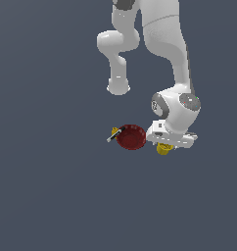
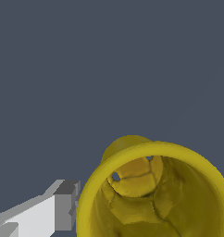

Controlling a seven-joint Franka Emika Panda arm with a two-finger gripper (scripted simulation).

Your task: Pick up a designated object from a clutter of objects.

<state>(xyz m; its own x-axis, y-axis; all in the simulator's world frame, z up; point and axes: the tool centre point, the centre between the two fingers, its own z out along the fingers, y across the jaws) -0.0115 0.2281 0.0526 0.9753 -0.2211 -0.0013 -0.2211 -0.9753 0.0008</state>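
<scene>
The yellow cup [image 1: 163,149] stands directly under my hand, to the exterior view's right of the dark red bowl [image 1: 131,137]. My gripper [image 1: 165,145] is lowered over it, and the hand hides the fingers in this view. The wrist view looks down into the yellow cup [image 2: 153,194], whose open rim fills the space between the jaws. One grey finger [image 2: 63,206] stands beside the cup's outer wall; the other finger shows only as a sliver at the frame's edge. My gripper [image 2: 152,203] is open around the cup.
A tiny yellow piece [image 1: 114,131] with a thin black-silver stick [image 1: 112,137] lies against the bowl's side at the exterior view's left. The arm's white base [image 1: 118,87] stands behind the clutter on a plain dark grey floor.
</scene>
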